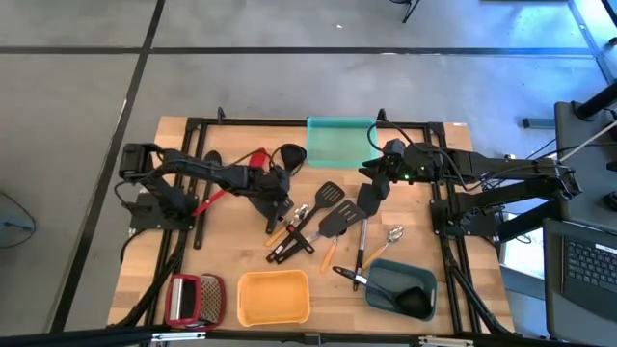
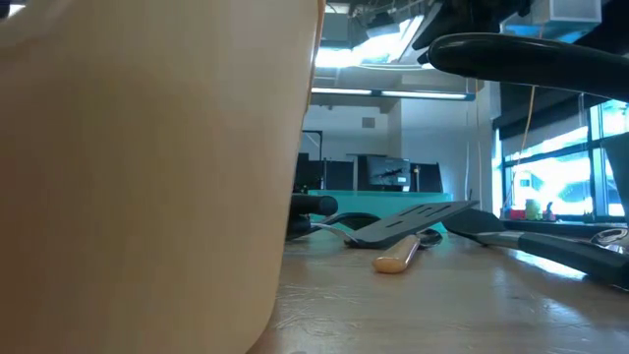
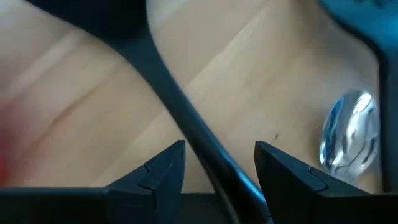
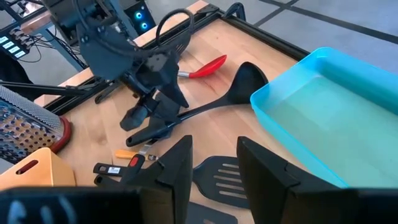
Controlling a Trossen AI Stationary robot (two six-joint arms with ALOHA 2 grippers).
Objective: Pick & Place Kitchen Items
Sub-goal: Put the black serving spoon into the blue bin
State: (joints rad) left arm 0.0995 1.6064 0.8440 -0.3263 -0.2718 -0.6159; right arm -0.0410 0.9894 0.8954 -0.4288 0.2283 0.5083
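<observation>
A black ladle (image 1: 291, 156) lies on the wooden table, its bowl toward the far edge and its handle (image 3: 180, 118) running toward the middle. My left gripper (image 3: 217, 146) is low over the handle, open, with one finger on each side and a gap showing to both. A red spoon (image 4: 208, 65) lies just to its left, and a small metal spoon (image 3: 348, 130) is beside it. Black spatulas and turners (image 1: 333, 217) lie in a loose heap at the table's middle. My right gripper (image 4: 214, 146) hangs open above a slotted turner (image 4: 217, 177), holding nothing.
A teal tray (image 1: 339, 143) sits at the far edge, a yellow tray (image 1: 273, 296) at the near edge, and a grey-blue tray (image 1: 400, 289) with a black utensil in it at the near right. A red-framed grater (image 1: 193, 299) lies near left. A black frame rims the table.
</observation>
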